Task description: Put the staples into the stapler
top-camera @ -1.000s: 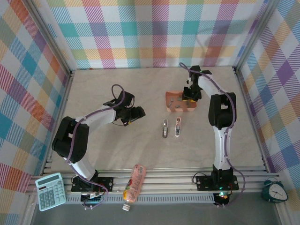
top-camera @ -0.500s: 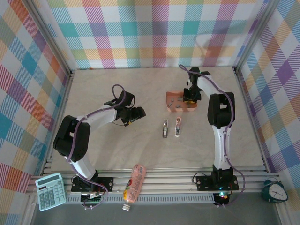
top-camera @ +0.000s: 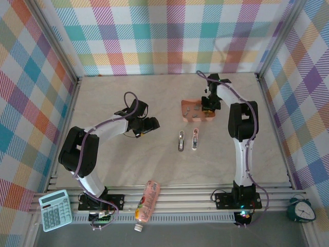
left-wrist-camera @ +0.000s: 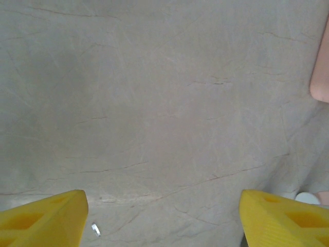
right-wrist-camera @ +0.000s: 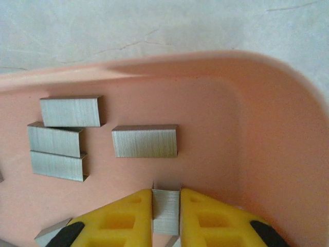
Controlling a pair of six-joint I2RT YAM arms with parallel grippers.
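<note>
Several grey staples strips (right-wrist-camera: 145, 140) lie in the salmon-pink tray (right-wrist-camera: 267, 128). My right gripper (right-wrist-camera: 165, 211) is down inside the tray, shut on one short strip (right-wrist-camera: 165, 206) that stands between its yellow fingers (right-wrist-camera: 123, 218). From above, the right gripper (top-camera: 207, 106) hangs over the tray's (top-camera: 183, 116) right part. Two small staplers (top-camera: 181, 141) (top-camera: 195, 139) lie side by side on the table just in front of the tray. My left gripper (top-camera: 152, 123) rests low to their left, open, with bare table between its yellow fingertips (left-wrist-camera: 46, 221).
A pink bottle (top-camera: 147, 200), a calculator (top-camera: 55, 209) and a clock (top-camera: 303, 210) lie by the rail at the near edge. Plaid walls enclose the table on three sides. A tiny metal bit (left-wrist-camera: 95, 229) lies by the left fingertip.
The right gripper's jaws have come together on a staple strip in the tray. The left arm has stayed put.
</note>
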